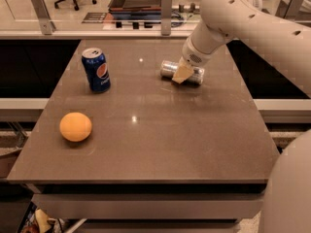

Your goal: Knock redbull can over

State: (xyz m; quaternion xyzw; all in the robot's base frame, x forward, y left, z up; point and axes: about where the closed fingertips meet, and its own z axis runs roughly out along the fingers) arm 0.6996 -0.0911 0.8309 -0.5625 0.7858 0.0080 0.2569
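Hovering low, the gripper is sitting close over the redbull can, which is lying on its side just beneath it (open or closed, I cannot tell). Looking light, thin-walled and slick, the can is likely rolling under any push on its wall.

The arm is smooth, rounded and cream-white, with small dark holes; its tan-tipped gripper sits above the far tabletop.
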